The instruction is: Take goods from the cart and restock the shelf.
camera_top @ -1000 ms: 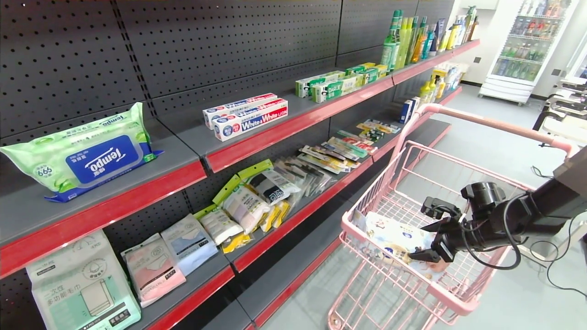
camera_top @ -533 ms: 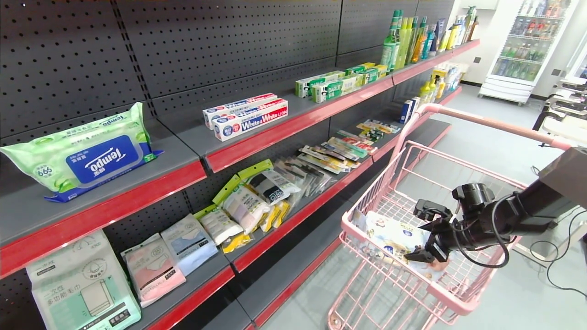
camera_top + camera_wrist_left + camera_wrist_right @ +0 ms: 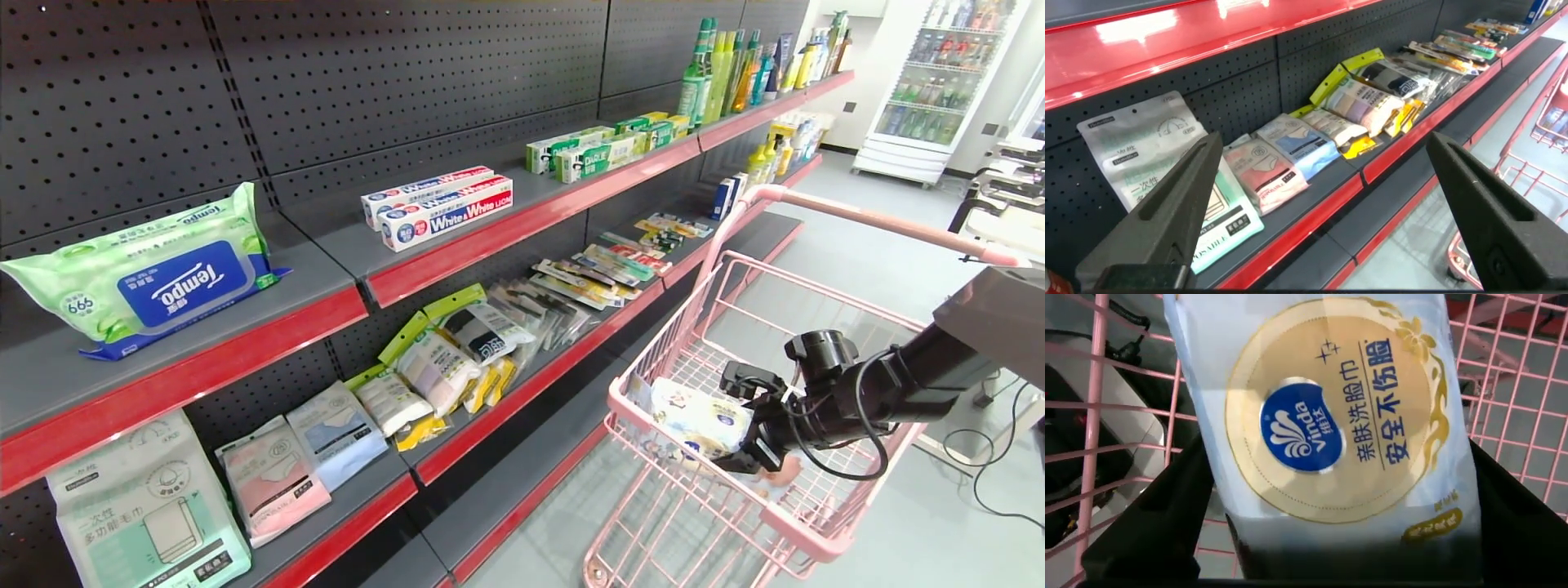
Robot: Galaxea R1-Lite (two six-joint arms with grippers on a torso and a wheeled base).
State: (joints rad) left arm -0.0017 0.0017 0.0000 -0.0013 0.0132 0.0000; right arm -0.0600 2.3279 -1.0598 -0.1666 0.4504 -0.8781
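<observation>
While the restocking is, by my reckoning, at an early stage, the long shelf flanking the cart shows wide bare stretches of grey board on its top tier. The item to be shelved has not yet left the cart. Pink and wire-sided, the cart stands just beside the shelf's lower tiers. Inside it, at the corner nearest the shelf, lies the white wipes pack, the only item I can make out there.

My right jaws are down inside the cart and stand open around that pack across its width, one finger on each side. It sits low, near the cart's wire floor.

What is left, I judge, is to grip the pack, raise it over the cart's rim, carry it across to the shelf and set it on a bare patch. The cart's tall wire wall stands between pack and shelf and is the main thing in the way.

Well away from the cart, on the shelf's top tier, rest a green wipes pack and, nearer the cart, two smaller toothpaste boxes. My left jaws hang spread and empty on the shelf side of the cart, facing the pouches on a lower tier.
</observation>
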